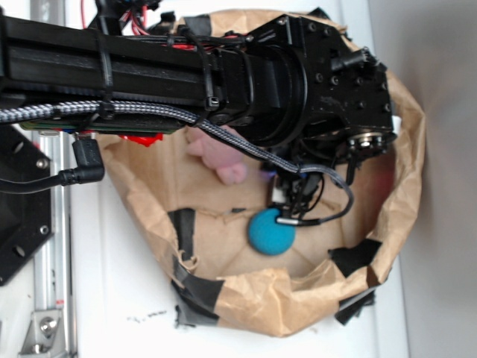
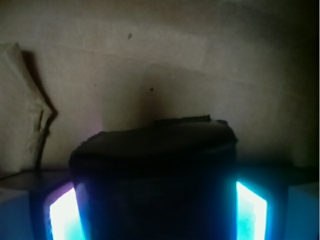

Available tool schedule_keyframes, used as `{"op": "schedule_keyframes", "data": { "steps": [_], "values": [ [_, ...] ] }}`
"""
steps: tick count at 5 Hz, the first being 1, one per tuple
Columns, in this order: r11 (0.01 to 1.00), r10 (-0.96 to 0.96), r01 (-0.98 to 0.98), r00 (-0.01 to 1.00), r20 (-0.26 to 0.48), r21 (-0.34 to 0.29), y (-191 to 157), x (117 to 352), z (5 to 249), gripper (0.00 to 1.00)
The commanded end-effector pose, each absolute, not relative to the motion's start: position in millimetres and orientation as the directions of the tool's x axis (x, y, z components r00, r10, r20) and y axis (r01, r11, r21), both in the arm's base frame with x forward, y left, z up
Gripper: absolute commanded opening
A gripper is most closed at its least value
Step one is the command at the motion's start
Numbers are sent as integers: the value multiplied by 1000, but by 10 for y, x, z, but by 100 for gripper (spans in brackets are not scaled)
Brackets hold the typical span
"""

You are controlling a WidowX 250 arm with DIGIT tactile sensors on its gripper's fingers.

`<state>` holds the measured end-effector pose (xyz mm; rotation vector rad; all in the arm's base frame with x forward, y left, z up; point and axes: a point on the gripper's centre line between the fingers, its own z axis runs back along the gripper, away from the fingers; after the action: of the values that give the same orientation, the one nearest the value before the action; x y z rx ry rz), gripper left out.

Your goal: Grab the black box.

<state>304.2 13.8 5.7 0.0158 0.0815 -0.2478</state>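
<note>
- In the wrist view a dark, flat-topped object, by my reading the black box (image 2: 152,165), fills the space between the two lit fingers (image 2: 65,215); the pads appear to sit against its flanks, so the pincer (image 2: 152,220) seems closed on the box, though the contact lines are lost in glare and shadow
- To do the grab well, I judge the squeeze should be held steady and the wrist kept level; glossy wrapping is likely to slip, so any lift ought to go slow and straight up, not at a slant
- The box's upper edge stands just beyond the fingertips, so the hold looks fairly deep; no re-grip seems needed unless the box tilts
- Past the box lies the paper floor (image 2: 165,60), creased and bare ahead of the pincer; the fingers should not pinch the paper along with the box
- In the exterior view the pincer (image 1: 287,209) hangs under the arm (image 1: 223,74) inside the brown paper bag (image 1: 406,149); the box itself is hidden there
- Just beside the pincer sits the teal ball (image 1: 270,233), apparently touching it; it may roll when the pincer rises; the pink toy (image 1: 220,153) lies farther off
</note>
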Motion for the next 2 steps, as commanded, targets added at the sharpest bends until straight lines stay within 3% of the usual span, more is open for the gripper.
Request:
{"op": "schedule_keyframes", "data": {
  "steps": [1,2],
  "values": [
    [974,-205,204,979,4,101,13,3024,484,0],
    [988,-144,135,980,140,72,106,2861,985,0]
  ]
}}
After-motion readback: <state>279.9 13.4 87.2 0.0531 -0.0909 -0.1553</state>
